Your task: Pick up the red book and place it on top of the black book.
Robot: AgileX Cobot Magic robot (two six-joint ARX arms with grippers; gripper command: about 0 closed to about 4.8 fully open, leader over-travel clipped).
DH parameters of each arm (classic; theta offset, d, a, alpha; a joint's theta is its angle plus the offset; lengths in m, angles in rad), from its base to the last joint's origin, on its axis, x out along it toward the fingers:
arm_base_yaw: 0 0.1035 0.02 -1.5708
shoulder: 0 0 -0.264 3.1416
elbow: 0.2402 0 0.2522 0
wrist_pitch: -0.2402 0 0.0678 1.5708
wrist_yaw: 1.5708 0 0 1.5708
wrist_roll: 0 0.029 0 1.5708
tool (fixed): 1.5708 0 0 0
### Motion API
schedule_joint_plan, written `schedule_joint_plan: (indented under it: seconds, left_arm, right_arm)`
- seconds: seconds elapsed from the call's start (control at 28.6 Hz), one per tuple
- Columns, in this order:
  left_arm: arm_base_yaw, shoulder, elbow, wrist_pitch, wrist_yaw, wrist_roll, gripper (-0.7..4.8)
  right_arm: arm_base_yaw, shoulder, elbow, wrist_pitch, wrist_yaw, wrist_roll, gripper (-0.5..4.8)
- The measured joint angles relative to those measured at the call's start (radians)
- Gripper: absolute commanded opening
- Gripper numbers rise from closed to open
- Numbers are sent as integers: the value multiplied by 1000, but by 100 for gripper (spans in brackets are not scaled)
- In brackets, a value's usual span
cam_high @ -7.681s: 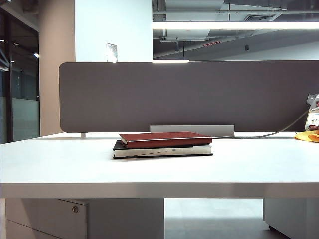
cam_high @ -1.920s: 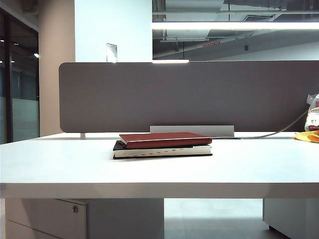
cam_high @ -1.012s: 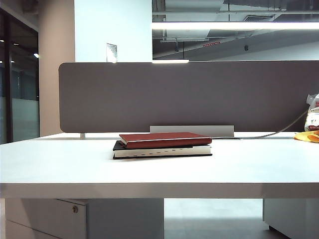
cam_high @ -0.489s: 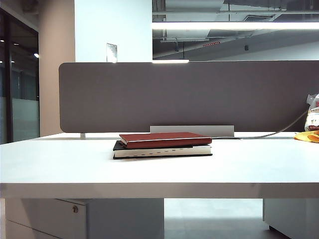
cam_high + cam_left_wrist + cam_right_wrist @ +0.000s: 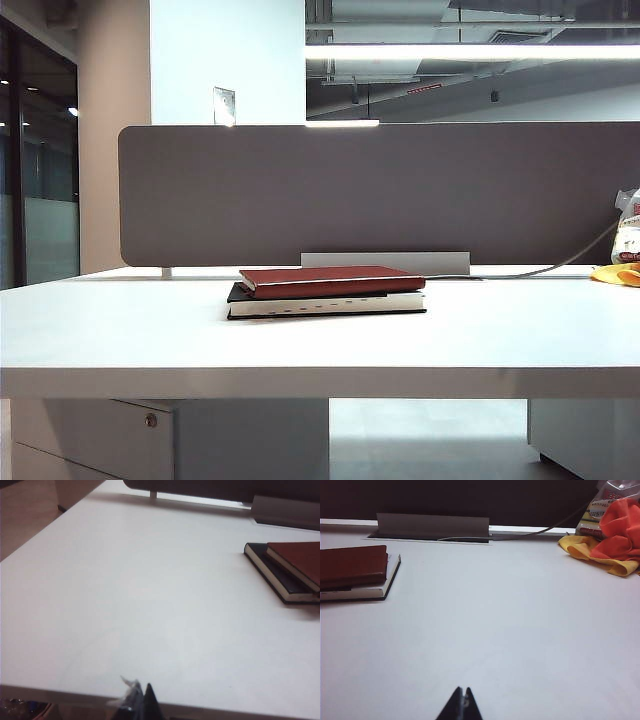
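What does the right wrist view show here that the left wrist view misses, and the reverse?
Only the right wrist view: the orange and yellow cloths, a cable and the shut right pincer, hovering near the table's front, far from the books. Only the left wrist view: the table's left edge and the shut left pincer, also near the front. Both: the red book lying on the black book, and the white table.
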Motion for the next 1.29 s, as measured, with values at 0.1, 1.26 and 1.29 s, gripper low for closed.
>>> schedule_joint_plan:
  seconds: [0.1, 1.26, 1.29]
  left_arm:
    - [0, 0, -2, 5, -1, 13, -6]
    - [0, 0, -2, 5, 0, 64, -6]
    - [0, 0, -2, 5, 0, 64, -6]
  right_arm:
    - [0, 0, 0, 0, 0, 0, -1]
    - [0, 0, 0, 0, 0, 0, -1]
    - [0, 0, 0, 0, 0, 0, -1]
